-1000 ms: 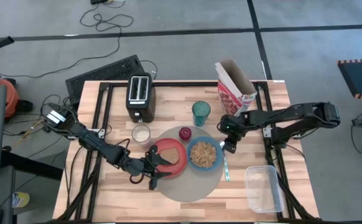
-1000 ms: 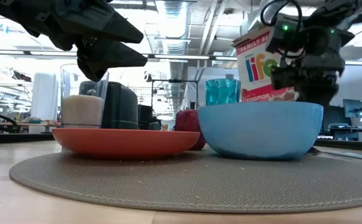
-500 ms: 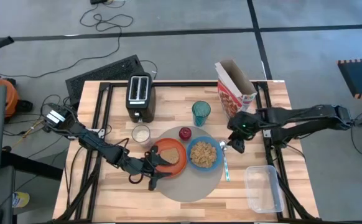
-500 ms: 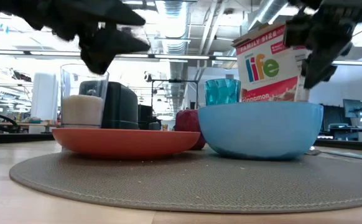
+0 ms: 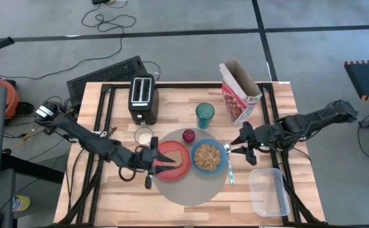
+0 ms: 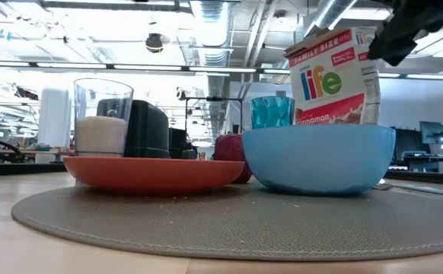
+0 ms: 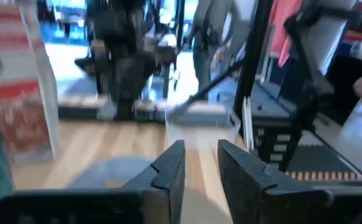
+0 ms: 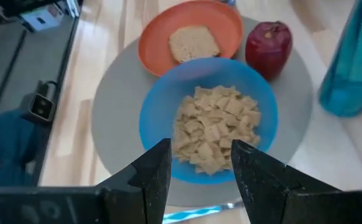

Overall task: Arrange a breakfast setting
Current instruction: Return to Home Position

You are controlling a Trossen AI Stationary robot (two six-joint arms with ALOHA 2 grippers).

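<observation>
Spoon [image 5: 230, 170], high view: lengthwise at the mat's [image 5: 191, 191] right rim, just beside the right tool [image 5: 240, 147], the nearer arm; left tool [image 5: 156, 164] by the plate [image 5: 174, 158]. Low view: bowl [image 6: 318, 158] on mat. Wrist views: we record both tools parted, holding nothing.

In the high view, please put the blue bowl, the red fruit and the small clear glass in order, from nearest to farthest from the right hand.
1. blue bowl: on the mat, just left of the right hand.
2. red fruit: at the mat's edge, beyond the bowl.
3. small clear glass: off the mat, farthest to the left.
</observation>
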